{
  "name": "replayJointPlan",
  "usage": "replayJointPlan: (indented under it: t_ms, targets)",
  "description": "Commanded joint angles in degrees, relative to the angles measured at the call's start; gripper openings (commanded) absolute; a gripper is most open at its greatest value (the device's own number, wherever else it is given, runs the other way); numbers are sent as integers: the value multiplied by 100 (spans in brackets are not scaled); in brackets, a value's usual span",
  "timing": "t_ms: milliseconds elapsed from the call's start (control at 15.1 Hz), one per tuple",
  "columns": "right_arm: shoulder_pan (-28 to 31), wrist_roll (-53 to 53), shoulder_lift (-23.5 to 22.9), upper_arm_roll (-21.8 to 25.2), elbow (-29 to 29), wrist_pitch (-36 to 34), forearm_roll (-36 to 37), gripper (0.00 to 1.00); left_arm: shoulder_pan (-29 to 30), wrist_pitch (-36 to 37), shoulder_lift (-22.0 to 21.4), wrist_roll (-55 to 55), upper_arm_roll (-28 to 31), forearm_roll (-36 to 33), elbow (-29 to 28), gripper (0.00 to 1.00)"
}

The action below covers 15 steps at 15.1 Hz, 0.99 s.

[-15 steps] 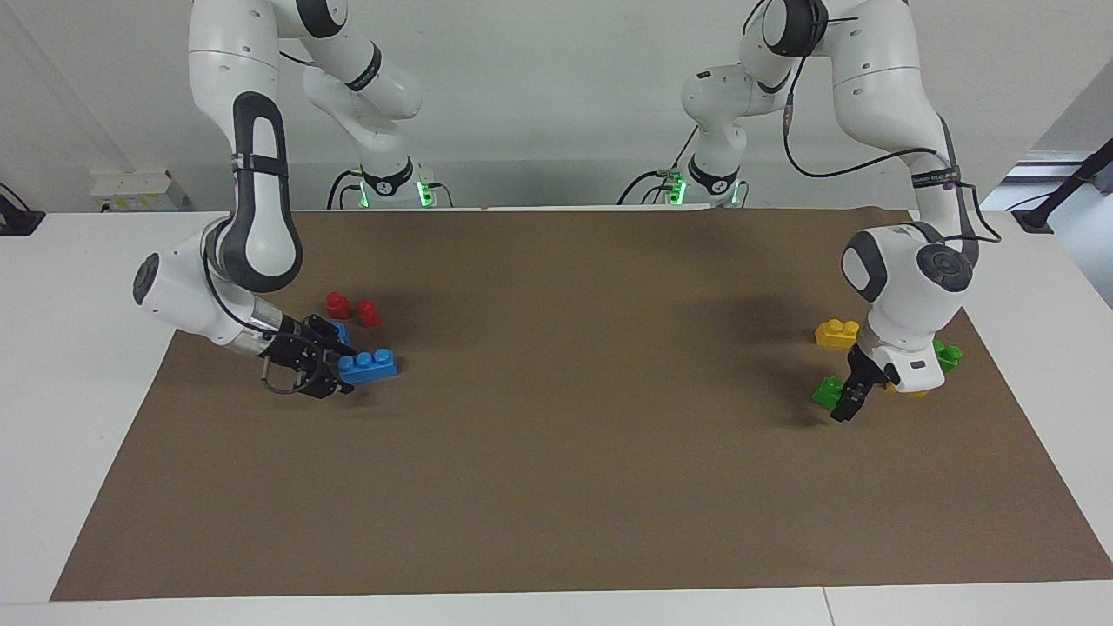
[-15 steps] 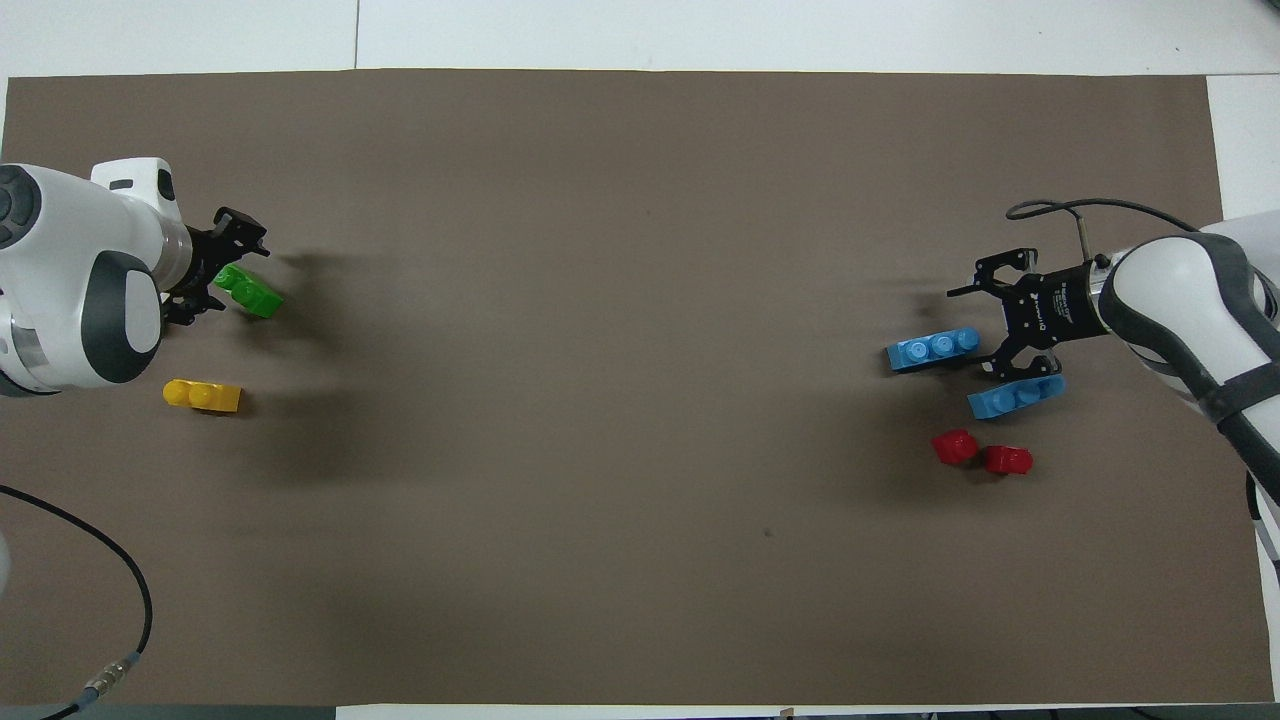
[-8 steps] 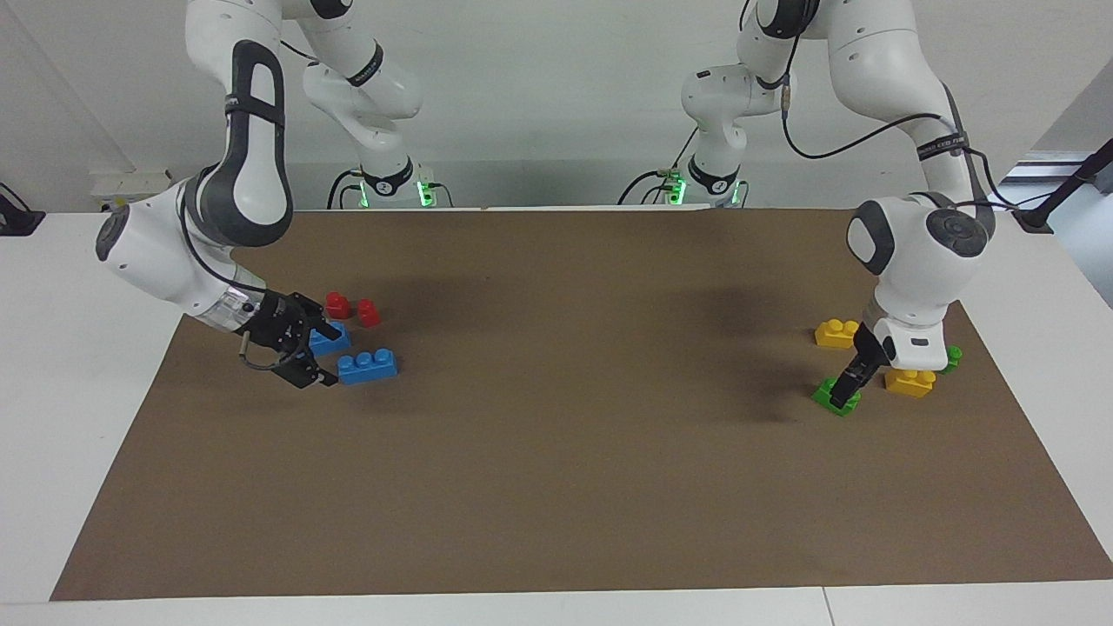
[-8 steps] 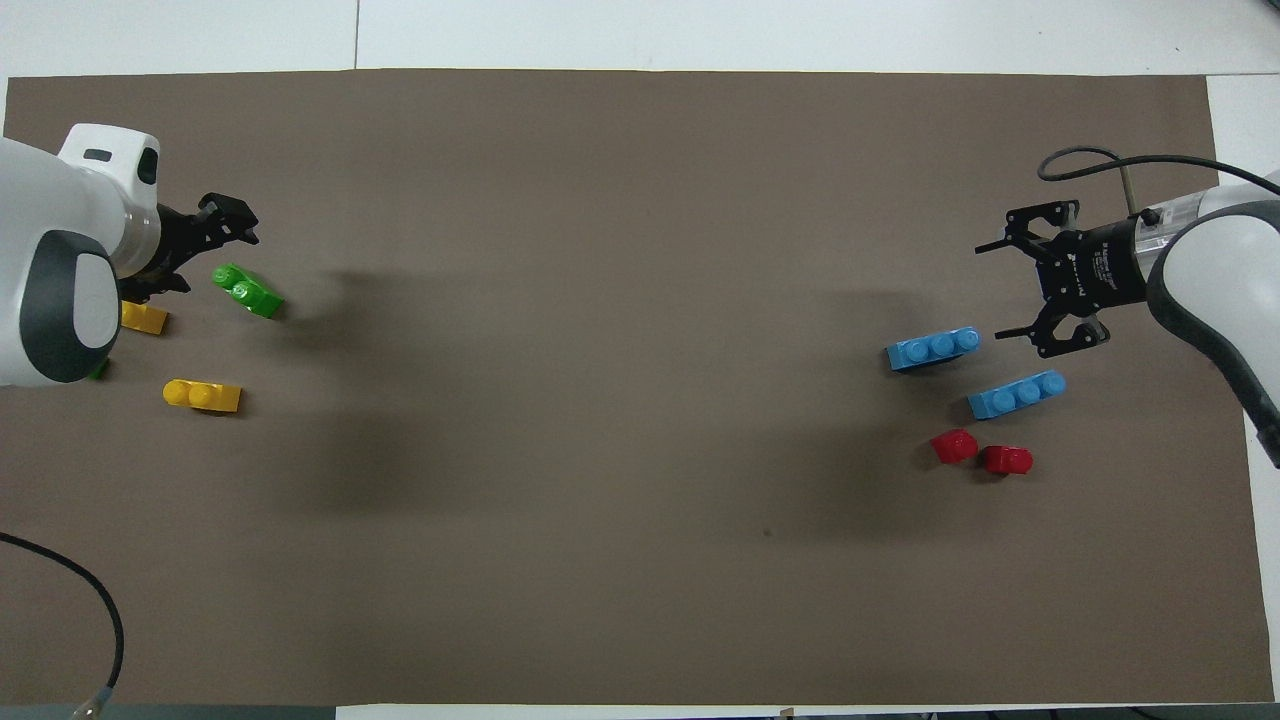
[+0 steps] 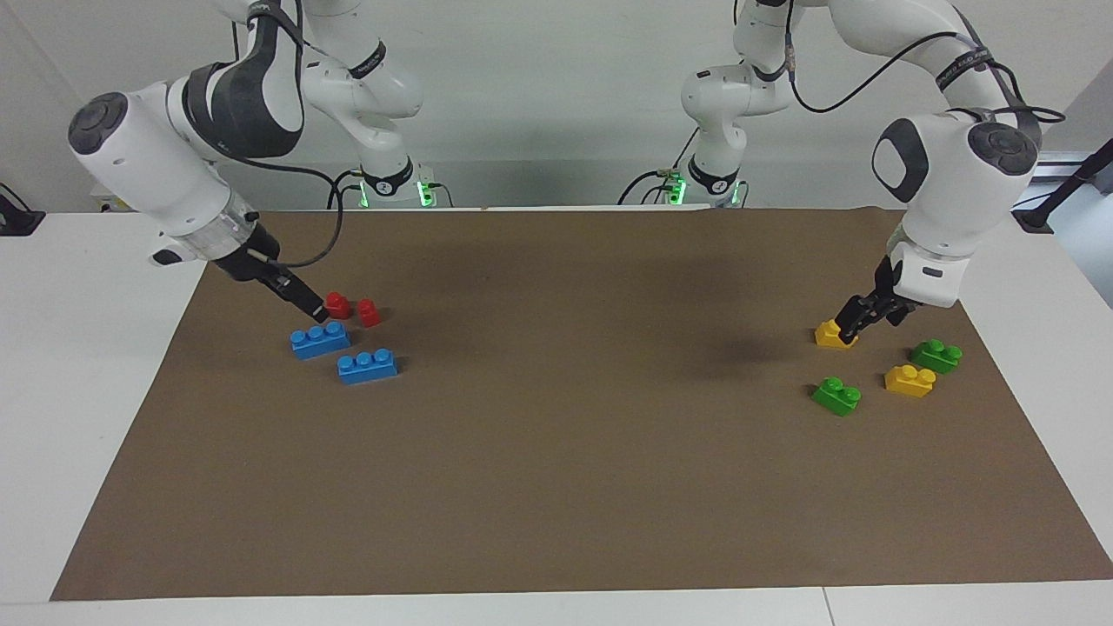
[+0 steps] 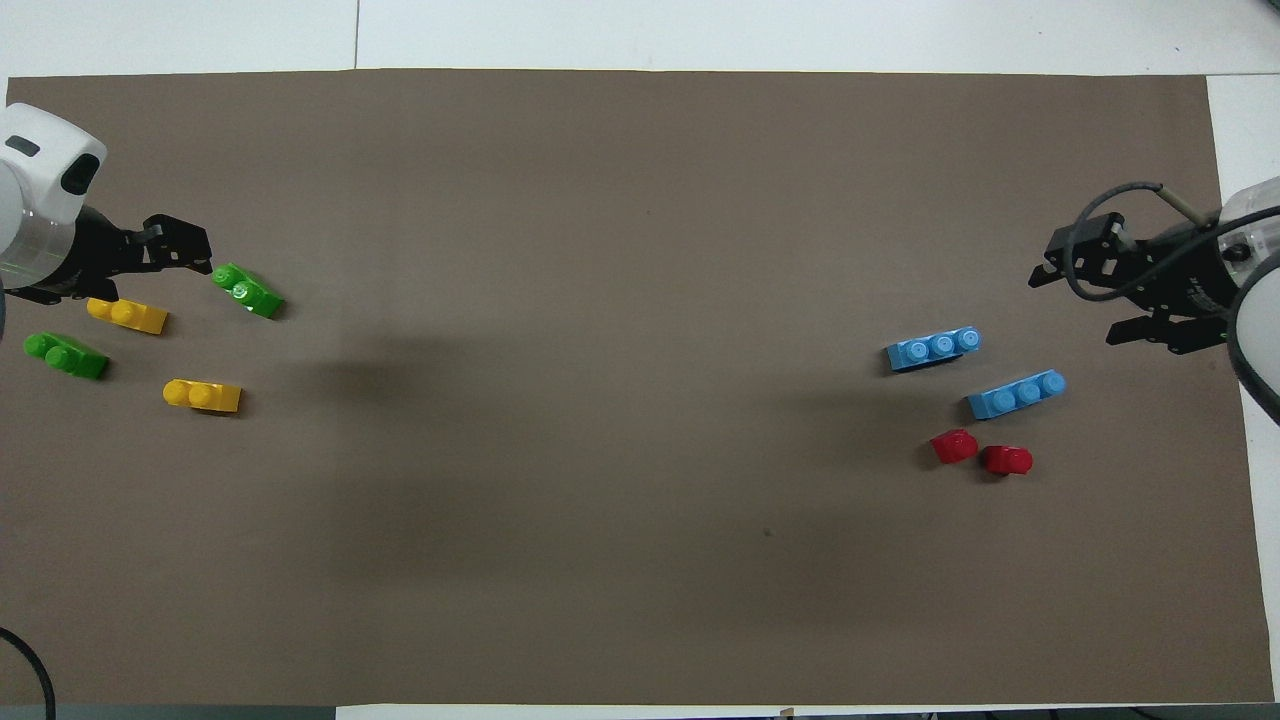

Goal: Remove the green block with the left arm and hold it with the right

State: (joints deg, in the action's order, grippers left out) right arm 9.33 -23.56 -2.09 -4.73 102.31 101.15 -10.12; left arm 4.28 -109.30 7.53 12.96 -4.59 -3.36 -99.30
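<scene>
On the brown mat (image 5: 556, 452), toward the left arm's end of the table, lie four small bricks. The green block (image 5: 836, 396) (image 6: 247, 290) rests flat on the mat with its two studs up, and nothing touches it. It is the brick of this group that lies farthest from the robots. A second green brick (image 5: 936, 356) (image 6: 65, 355) lies nearer to the edge of the mat, with a yellow brick (image 5: 909, 380) (image 6: 126, 315) just beside it. Another yellow brick (image 5: 833, 334) (image 6: 201, 395) lies nearer to the robots than the green block.

The left gripper (image 5: 856, 320) (image 6: 185, 250) hangs in the air over this group of bricks and holds nothing. In the facing view its tips appear in front of the yellow brick that is nearer to the robots, but it is raised and apart from the green block. Its fingers are spread.

Toward the right arm's end of the table lie two blue bricks (image 5: 321, 338) (image 6: 1016, 394), each with three studs, and two small red pieces (image 5: 338, 305) (image 6: 954, 446) that are nearer to the robots. The right gripper (image 5: 304, 302) (image 6: 1085, 300) is raised over this group and is empty. In the overhead view its two fingers stand clearly apart, so it is released.
</scene>
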Motion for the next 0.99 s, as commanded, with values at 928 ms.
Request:
replayJointPlan:
  t_ms: [928]
  targets:
    - [34,2093,367,-37,-879,-1537,1223,100,-6,2298,-1052,-918,-218,352,507,100]
